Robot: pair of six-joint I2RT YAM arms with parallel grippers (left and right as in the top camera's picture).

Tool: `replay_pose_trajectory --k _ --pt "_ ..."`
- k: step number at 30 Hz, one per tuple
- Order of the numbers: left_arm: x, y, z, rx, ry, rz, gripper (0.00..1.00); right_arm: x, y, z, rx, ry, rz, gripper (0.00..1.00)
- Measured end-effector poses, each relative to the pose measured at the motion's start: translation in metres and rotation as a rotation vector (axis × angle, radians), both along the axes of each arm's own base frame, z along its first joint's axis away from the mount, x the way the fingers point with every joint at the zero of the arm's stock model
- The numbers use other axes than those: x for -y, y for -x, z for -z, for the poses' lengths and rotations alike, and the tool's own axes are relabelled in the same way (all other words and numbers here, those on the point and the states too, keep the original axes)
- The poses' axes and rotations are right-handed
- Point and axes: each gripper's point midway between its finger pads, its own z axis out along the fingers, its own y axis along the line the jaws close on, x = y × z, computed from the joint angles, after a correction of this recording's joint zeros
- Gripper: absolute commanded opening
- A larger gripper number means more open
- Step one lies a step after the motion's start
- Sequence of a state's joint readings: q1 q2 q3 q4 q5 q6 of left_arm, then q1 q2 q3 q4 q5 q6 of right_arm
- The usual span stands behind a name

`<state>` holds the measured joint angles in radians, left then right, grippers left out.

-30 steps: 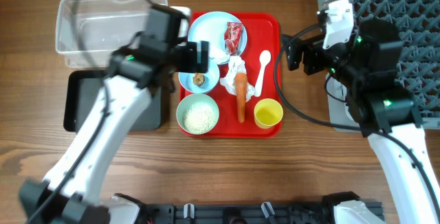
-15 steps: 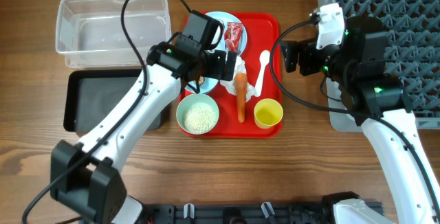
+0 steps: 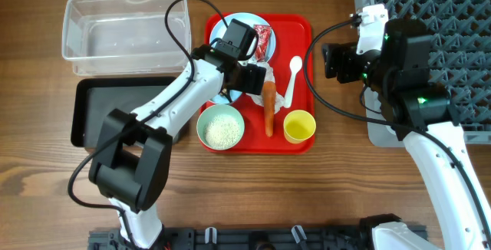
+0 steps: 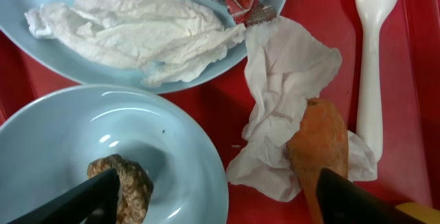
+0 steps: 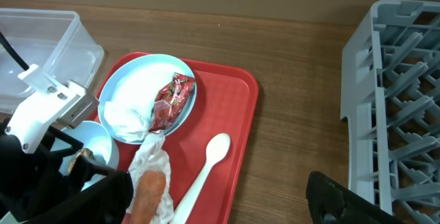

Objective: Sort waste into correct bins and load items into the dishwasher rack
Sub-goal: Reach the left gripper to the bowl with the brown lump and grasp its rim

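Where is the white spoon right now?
In the overhead view the white spoon lies on the right side of the red tray, between the carrot and the tray's right rim, just above the yellow cup.

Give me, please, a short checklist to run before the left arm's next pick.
1. Left fingers open, empty: ok.
2. Single target chosen: cannot tell; brown lump by one finger, carrot by the other, tissue between.
3. Carrot free of tissue: not ok; it overlaps it.
4. Clear tub has room: ok.
5. Right fingers open, off the red tray: ok.
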<state>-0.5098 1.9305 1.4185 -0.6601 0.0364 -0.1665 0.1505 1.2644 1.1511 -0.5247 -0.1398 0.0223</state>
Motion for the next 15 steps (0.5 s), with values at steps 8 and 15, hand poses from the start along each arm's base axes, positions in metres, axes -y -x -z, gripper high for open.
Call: replay_pose_trajectory --k 8,15 --pt "0.003 -0.003 0.029 -0.03 -0.019 0.023 0.57 0.001 0.0 0.0 0.0 0.002 0.007 0.84" --pt "0.008 0.001 0.037 -0.046 -0.028 0.037 0.38 0.001 0.0 0.0 0.0 0.002 0.008 0.84"
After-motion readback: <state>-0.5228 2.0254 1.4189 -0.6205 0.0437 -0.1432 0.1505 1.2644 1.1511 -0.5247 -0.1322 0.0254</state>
